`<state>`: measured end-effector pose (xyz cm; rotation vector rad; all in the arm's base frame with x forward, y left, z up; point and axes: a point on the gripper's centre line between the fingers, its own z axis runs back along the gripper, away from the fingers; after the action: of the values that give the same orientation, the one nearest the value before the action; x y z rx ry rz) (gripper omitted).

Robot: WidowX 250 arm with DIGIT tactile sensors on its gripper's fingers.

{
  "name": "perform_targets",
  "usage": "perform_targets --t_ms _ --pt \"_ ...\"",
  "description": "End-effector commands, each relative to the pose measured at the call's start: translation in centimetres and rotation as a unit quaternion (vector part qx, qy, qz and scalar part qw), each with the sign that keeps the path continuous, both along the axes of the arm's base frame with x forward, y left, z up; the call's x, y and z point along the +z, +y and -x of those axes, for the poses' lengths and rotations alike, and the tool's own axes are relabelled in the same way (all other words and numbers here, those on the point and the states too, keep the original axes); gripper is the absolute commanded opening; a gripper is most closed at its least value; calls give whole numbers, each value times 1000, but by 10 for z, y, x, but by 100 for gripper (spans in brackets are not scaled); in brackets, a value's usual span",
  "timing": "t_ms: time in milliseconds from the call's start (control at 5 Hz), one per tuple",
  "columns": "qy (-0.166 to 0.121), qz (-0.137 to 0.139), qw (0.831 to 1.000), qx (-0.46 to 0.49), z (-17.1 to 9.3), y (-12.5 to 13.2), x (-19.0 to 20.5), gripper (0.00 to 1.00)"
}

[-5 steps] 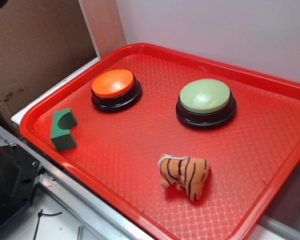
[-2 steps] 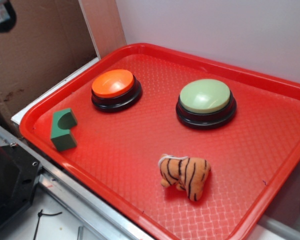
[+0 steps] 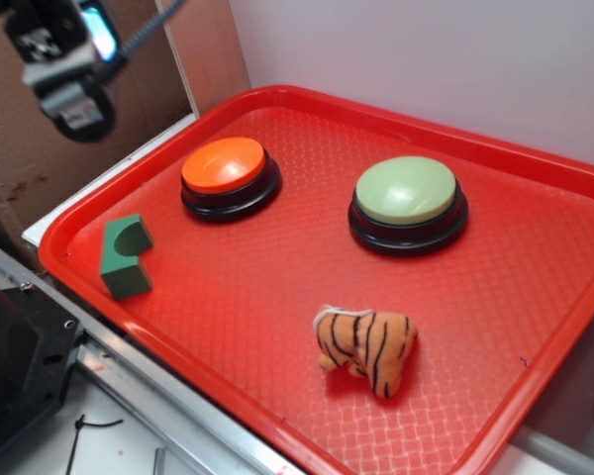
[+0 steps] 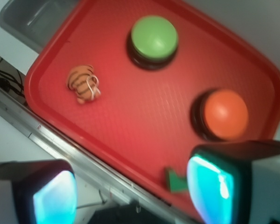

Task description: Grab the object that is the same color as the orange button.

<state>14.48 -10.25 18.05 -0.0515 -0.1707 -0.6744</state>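
Now the tool (image 3: pixel 67 74) has swung into the exterior view at the upper left, where a second ago nothing of it showed and a moment later only a sliver. It hangs high, outside the tray's (image 3: pixel 495 148) left edge, well apart from everything on it. From the wrist view (image 4: pixel 130 191) its two fingers (image 4: pixel 53 196) stand wide apart with nothing between them. The toy tiger (image 3: pixel 366 348) has not shifted: it lies on the tray's near side, below the green button (image 3: pixel 406 193) and well apart from the orange button (image 3: pixel 225 166) and the green block (image 3: pixel 125 257). So the approach has only begun; the arm would need to cross the tray and descend over the tiger.
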Motion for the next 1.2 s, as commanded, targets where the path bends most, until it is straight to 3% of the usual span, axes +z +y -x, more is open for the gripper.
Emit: perform_targets --t_ms 0,400,1000 --pt "-45 27 992 -116 -20 -58 -46 100" --pt "-21 49 980 -190 -36 -97 -104 100" --pt "14 -14 981 -192 -45 -94 -161 100"
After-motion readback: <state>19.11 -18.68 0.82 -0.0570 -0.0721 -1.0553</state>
